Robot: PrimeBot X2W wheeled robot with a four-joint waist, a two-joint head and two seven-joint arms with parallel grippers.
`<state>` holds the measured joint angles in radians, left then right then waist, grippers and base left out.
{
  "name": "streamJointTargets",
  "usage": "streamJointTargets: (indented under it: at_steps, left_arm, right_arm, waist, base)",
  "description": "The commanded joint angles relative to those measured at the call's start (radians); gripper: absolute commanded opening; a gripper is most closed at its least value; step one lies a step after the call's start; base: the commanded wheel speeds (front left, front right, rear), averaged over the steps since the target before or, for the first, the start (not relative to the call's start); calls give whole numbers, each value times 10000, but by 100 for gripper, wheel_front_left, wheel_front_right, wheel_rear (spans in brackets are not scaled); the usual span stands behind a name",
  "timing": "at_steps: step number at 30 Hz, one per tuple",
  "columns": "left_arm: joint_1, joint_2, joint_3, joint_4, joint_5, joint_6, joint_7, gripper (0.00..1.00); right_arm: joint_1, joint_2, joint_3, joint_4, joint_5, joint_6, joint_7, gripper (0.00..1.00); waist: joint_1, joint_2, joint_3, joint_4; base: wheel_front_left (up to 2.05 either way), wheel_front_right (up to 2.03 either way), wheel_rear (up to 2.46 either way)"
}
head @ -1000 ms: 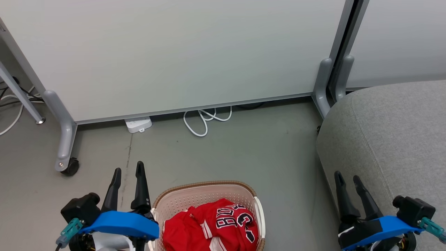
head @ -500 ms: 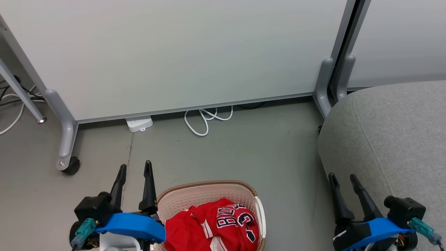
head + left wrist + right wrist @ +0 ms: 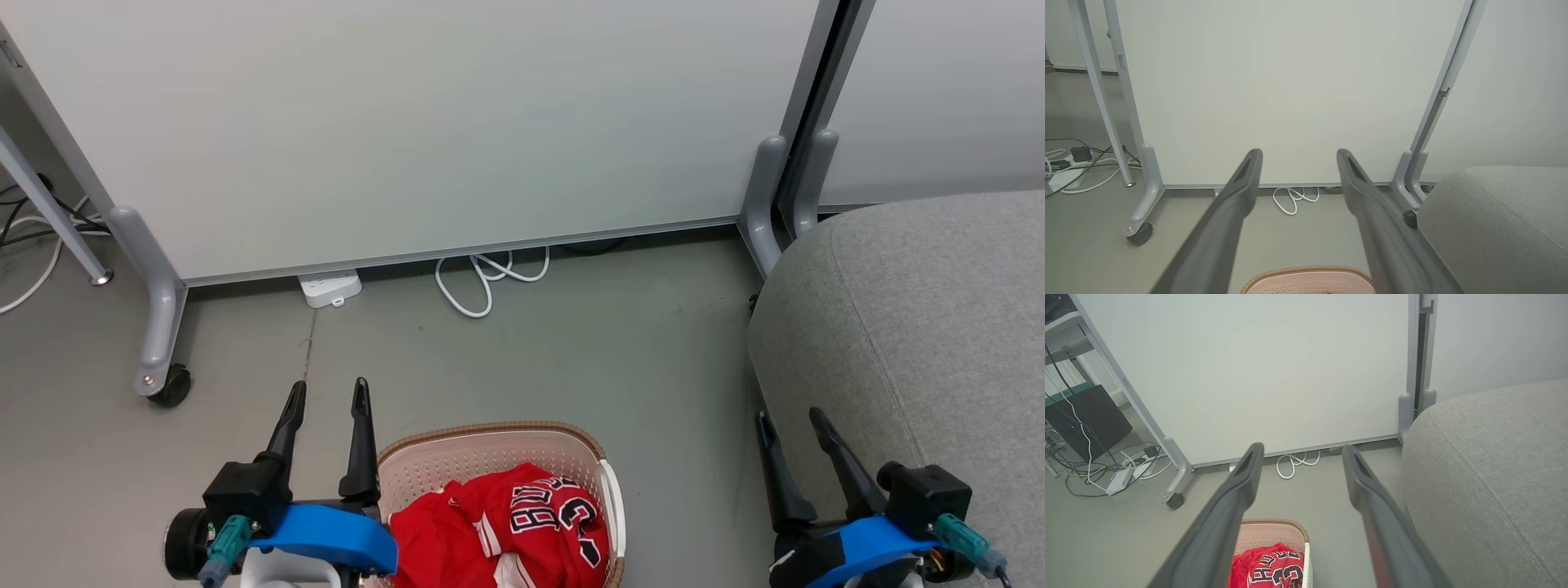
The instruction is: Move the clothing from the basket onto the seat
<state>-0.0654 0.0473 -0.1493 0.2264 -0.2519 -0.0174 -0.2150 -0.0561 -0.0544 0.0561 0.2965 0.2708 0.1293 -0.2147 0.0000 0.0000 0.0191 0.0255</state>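
A pale partition panel (image 3: 424, 122) on grey legs stands across the far side of the scene, with a second panel adjoining at the right. Grey floor (image 3: 620, 351) runs from its base toward the robot.

The seat (image 3: 922, 327), grey fabric with a rounded corner and a stitched seam, occupies the right side. Nothing lies on the part of it in view.

The basket (image 3: 490, 437), cream and perforated with a brown rim, stands on the floor at the bottom centre, well apart from the seat. The clothing (image 3: 506, 531) lies heaped inside it: red fabric, the right part showing black-and-white lettering and striped trim.

The left claw (image 3: 328, 386) is just beside the basket's left rim, fingers spread wide and pointing toward the panel, holding nothing. The right claw (image 3: 789, 416) is at the seat's near edge, likewise spread wide and empty. Whether it touches the upholstery cannot be told.

A looped white cable (image 3: 482, 286) and a white power strip (image 3: 330, 287) lie at the panel's foot. A black castor (image 3: 173, 385) carries the left leg.
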Motion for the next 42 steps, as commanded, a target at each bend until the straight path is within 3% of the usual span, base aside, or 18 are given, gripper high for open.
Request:
streamJointTargets:
  at_steps: [1, 25, 38, 42]
  left_arm:
    - [-156, 40, -76, 0, 245, 44, -102, 100]
    - [-133, 43, -394, 206, 1875, 168, -526, 100]
    - [-71, 41, -352, 298, 1764, 126, -516, 100]
    - [-322, 37, -467, 484, 1967, -109, -516, 100]
  right_arm:
    - [-80, -79, 32, -4, -244, 20, -103, 100]
    - [-63, -98, 199, 172, -2034, 16, -533, 100]
    - [-107, -102, 183, 260, -1970, 16, -522, 100]
    - [-143, -115, 195, 232, -1975, 16, -522, 100]
  waist:
    - [0, 0, 1, 3]
    - [0, 0, 3, 63]
    - [0, 0, -17, 60]
    - [0, 0, 47, 18]
  base:
    - [0, 0, 0]
    - [0, 0, 0]
    - [0, 0, 0]
    - [0, 0, 0]
